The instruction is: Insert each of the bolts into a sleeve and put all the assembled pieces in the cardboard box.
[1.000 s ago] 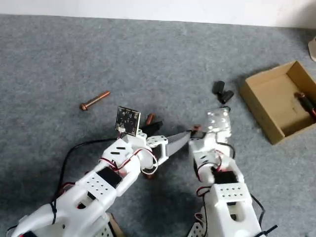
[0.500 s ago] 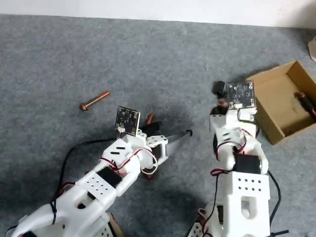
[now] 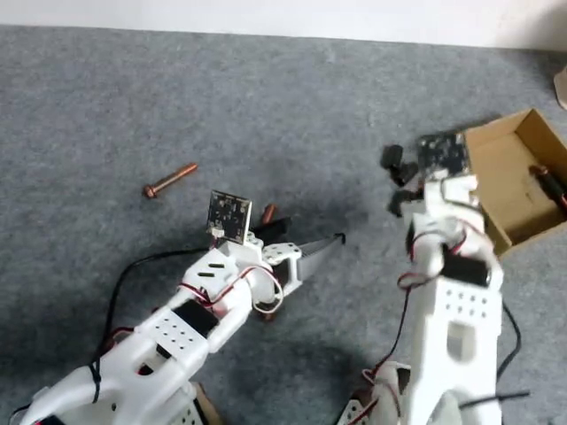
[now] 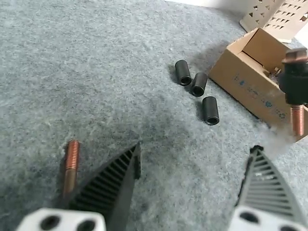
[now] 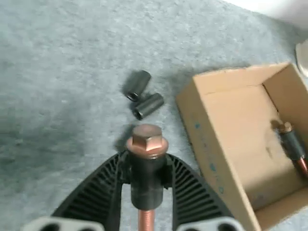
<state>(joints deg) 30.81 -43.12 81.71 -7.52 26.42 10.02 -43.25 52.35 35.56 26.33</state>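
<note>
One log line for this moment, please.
right tool shut on sleeved bolt near box | left tool open, bolt beside it | loose: three sleeves, second bolt | in box: one finished piece

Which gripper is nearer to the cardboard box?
Right. The right gripper, holding a sleeved bolt, is just beside the cardboard box; the left gripper is well away from it.

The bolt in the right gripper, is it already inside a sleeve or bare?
Inside a sleeve. The black sleeve surrounds the bolt under its hex head, and the right gripper is shut on the sleeve.
</note>
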